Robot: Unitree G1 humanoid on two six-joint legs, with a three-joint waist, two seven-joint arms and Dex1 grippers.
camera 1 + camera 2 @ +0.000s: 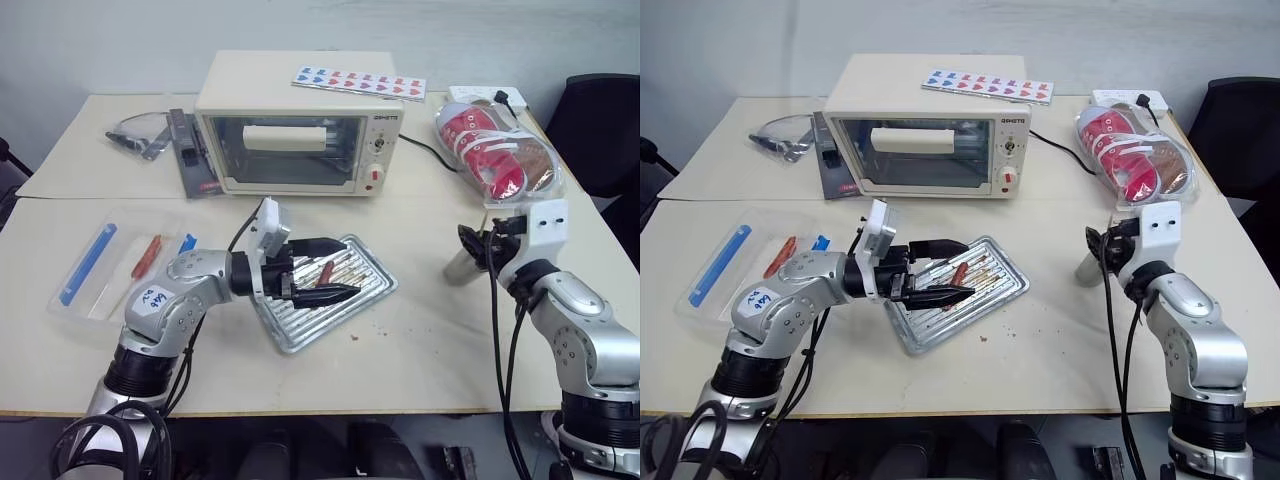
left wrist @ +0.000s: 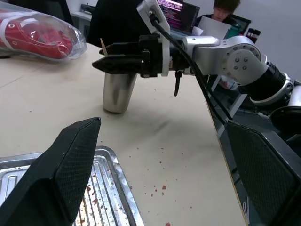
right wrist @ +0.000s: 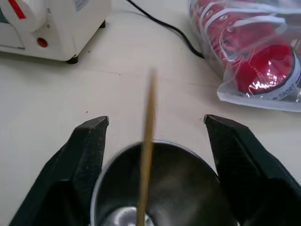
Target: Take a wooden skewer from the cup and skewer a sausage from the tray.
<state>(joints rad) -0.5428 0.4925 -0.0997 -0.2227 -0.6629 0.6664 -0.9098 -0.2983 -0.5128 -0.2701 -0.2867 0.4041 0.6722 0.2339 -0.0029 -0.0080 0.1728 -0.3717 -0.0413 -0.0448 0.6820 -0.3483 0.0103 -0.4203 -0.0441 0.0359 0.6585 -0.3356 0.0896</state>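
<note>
While your right gripper [image 3: 155, 141] straddles the cup [image 3: 160, 188] with jaws parted and empty, the wooden skewer [image 3: 148, 141] stands between its fingers; closing off-centre could tip the cup. Your left gripper [image 1: 325, 270] hovers wide open, empty, over the tray [image 1: 365, 290].

The left arm is bent across the front of the body, and the left gripper [image 1: 318, 271] lies level and points to the robot's right, with its two black fingers [image 2: 66, 169] spread wide and nothing between them. The right arm reaches forward; the right gripper [image 3: 157, 136] is level, its fingers apart with a gap between them.
</note>
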